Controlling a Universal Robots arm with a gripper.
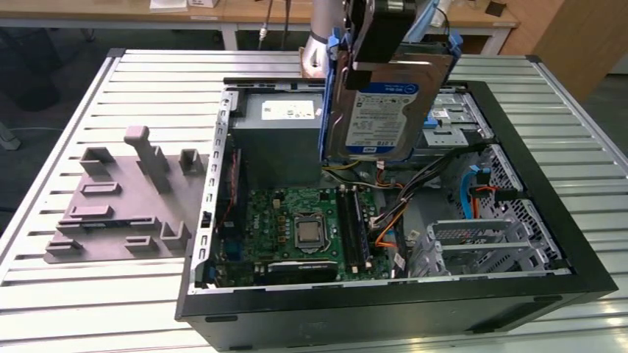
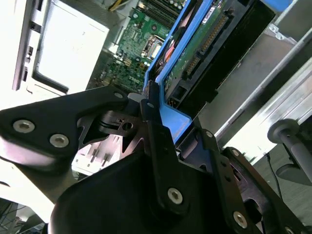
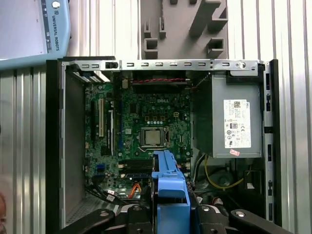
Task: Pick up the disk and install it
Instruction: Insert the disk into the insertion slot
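Clamping the disk (image 2: 195, 53) in the gripper (image 2: 163, 119), black jaws pressed tight onto the blue carrier frame from both sides, as seen in both wrist views. Holding the disk (image 1: 381, 110) upright under the gripper (image 1: 378, 44) in the exterior view, hanging above the open computer case (image 1: 393, 312), over the stretch between the grey power supply (image 1: 279, 136) and the silver drive cage (image 1: 461, 121); whether touching either, impossible to tell. Showing a white-and-blue label on the silver face, its print too small to make out. Looking down past the carrier's blue edge in the first wrist view onto the green motherboard (image 3: 146, 131) and its processor socket (image 3: 152, 138), with yellow cables (image 3: 219, 181) curling just beside the power supply and its white sticker (image 3: 236, 124). Sitting under the case, a slatted metal table (image 1: 59, 316), and lying on it toward the exterior view's left, a grey fixture plate (image 1: 108, 213) with raised blocks.
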